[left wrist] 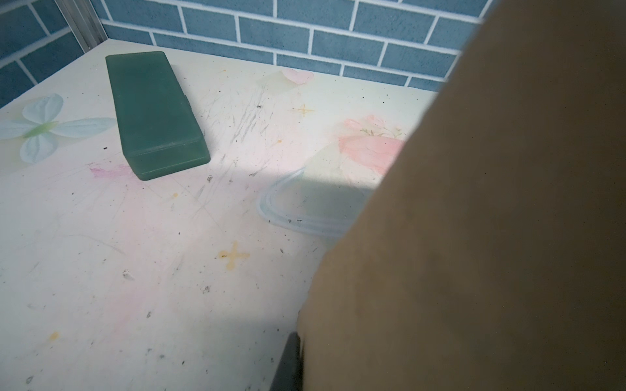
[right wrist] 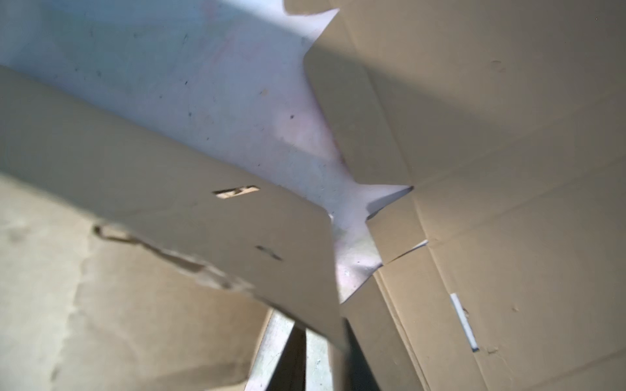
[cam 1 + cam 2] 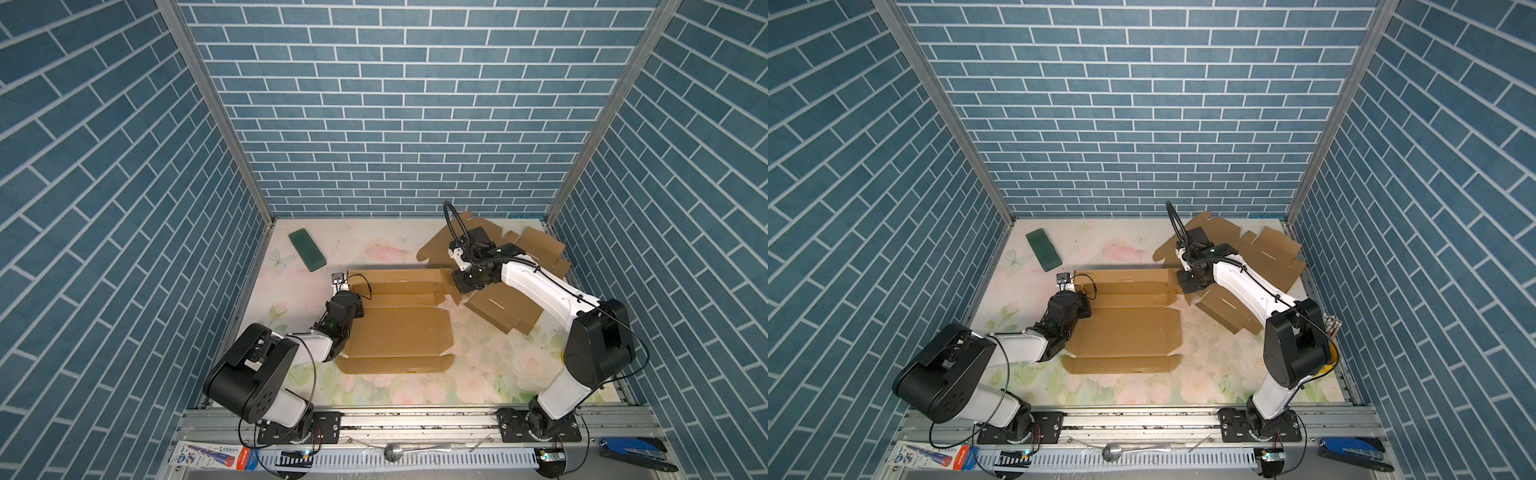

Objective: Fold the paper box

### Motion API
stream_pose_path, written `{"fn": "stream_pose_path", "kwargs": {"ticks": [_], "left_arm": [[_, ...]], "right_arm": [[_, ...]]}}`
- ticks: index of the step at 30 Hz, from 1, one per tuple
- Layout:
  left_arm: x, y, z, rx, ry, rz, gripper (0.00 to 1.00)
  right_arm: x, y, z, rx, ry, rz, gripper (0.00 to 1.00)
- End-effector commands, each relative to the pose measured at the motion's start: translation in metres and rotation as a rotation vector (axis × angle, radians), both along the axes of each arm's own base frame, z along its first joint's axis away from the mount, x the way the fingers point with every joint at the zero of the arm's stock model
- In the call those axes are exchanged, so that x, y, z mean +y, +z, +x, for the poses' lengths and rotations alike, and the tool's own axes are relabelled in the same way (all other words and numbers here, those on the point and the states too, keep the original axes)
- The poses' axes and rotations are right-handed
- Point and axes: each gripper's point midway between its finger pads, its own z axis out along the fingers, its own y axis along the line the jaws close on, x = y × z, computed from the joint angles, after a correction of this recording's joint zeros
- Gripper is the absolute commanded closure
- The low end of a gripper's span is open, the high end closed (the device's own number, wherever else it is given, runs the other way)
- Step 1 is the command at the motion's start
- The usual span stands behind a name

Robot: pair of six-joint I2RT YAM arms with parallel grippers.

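The paper box (image 3: 399, 332) (image 3: 1125, 332) is a flat brown cardboard blank in the middle of the table, with its far strip slightly raised. My left gripper (image 3: 348, 287) (image 3: 1070, 286) is at that strip's left end. In the left wrist view one dark finger (image 1: 291, 355) presses against the cardboard (image 1: 491, 237), which hides the other finger, so this gripper is shut on it. My right gripper (image 3: 462, 286) (image 3: 1188, 286) is at the strip's right end. Its fingers (image 2: 291, 359) stand close together with the corner of a slotted flap (image 2: 237, 237) between them.
A green case (image 3: 307, 250) (image 1: 152, 115) lies at the far left. Loose cardboard sheets (image 3: 536, 249) (image 3: 505, 311) are piled at the far right, under and behind my right arm. Blue brick walls close three sides. A spoon (image 3: 390, 451) and a blue tool (image 3: 631, 453) lie on the front rail.
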Motion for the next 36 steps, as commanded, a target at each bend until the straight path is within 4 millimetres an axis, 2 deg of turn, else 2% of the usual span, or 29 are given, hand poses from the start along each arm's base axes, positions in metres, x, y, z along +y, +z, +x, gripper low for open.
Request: {"fn": "stream_pose_path", "kwargs": {"ticks": [1, 14, 24, 26, 29, 33, 36], "left_arm": [[0.002, -0.006, -0.003, 0.03, -0.003, 0.045, 0.89], [0.009, -0.004, -0.004, 0.045, 0.049, 0.036, 0.89], [0.005, -0.004, -0.002, 0.037, 0.025, 0.038, 0.87], [0.005, -0.002, -0.003, 0.036, 0.024, 0.032, 0.84], [0.007, 0.001, -0.006, 0.063, 0.037, 0.022, 0.75], [0.012, 0.004, -0.013, 0.1, 0.062, 0.019, 0.67], [0.018, 0.005, -0.019, 0.115, 0.08, 0.012, 0.63]], "right_arm": [[0.01, 0.008, -0.011, -0.03, 0.06, 0.015, 0.86], [0.015, 0.02, -0.04, -0.014, 0.126, -0.004, 0.93], [0.036, 0.035, -0.044, -0.001, 0.095, 0.049, 0.95], [0.037, 0.033, -0.044, 0.004, 0.09, 0.041, 0.95], [0.027, 0.024, -0.041, 0.005, 0.083, -0.029, 0.96], [0.012, 0.018, -0.034, -0.016, 0.071, -0.12, 0.96], [0.009, 0.017, -0.03, -0.019, 0.063, -0.132, 0.96]]}}
